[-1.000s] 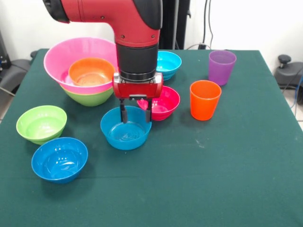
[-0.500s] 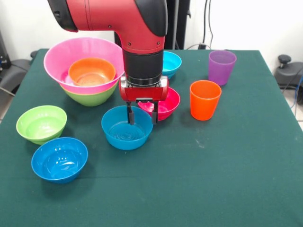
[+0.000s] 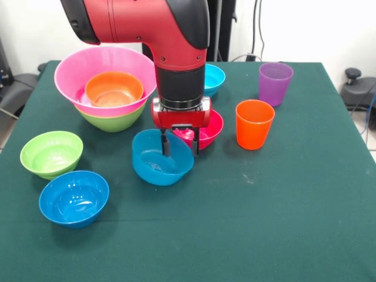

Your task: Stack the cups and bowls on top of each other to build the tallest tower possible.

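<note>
Now my gripper (image 3: 180,150) straddles the right rim of the blue bowl (image 3: 158,164) mid-table, fully open around that thin, stiff, slippery plastic wall, light but liable to tilt.

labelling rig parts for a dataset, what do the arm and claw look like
The arm is glossy red with black rounded joint covers and a black cylindrical wrist section. Below it sits a boxy red claw mount with two thin dark fingers. No cables or markings show on it.
</note>
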Motion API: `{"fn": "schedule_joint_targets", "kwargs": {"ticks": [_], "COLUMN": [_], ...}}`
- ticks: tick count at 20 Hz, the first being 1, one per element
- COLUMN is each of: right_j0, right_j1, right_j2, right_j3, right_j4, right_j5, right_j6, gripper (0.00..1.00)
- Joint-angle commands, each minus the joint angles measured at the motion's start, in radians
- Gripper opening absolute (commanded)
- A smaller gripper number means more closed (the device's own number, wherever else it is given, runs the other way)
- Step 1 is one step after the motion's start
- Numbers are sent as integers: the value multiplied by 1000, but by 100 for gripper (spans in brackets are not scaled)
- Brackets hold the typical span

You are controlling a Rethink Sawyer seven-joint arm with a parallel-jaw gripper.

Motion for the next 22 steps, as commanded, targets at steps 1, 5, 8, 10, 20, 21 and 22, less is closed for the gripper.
{"fn": "schedule_joint_targets", "kwargs": {"ticks": [1,5,8,10,20,21,22], "right_j0": [25,33,35,41,54,53,53], "right_j1": [94,88,90,85,73,74,76], "right_j2": [1,-7,-8,-14,-30,-30,-32], "right_j3": [-33,-32,-37,-34,-33,-36,-39], "right_j4": [1,4,8,8,11,10,13], "right_j5": [-77,-80,-74,-78,-83,-94,-96], "right_j6": [100,101,95,102,99,98,96], "gripper": [100,100,100,100,100,100,0]}}
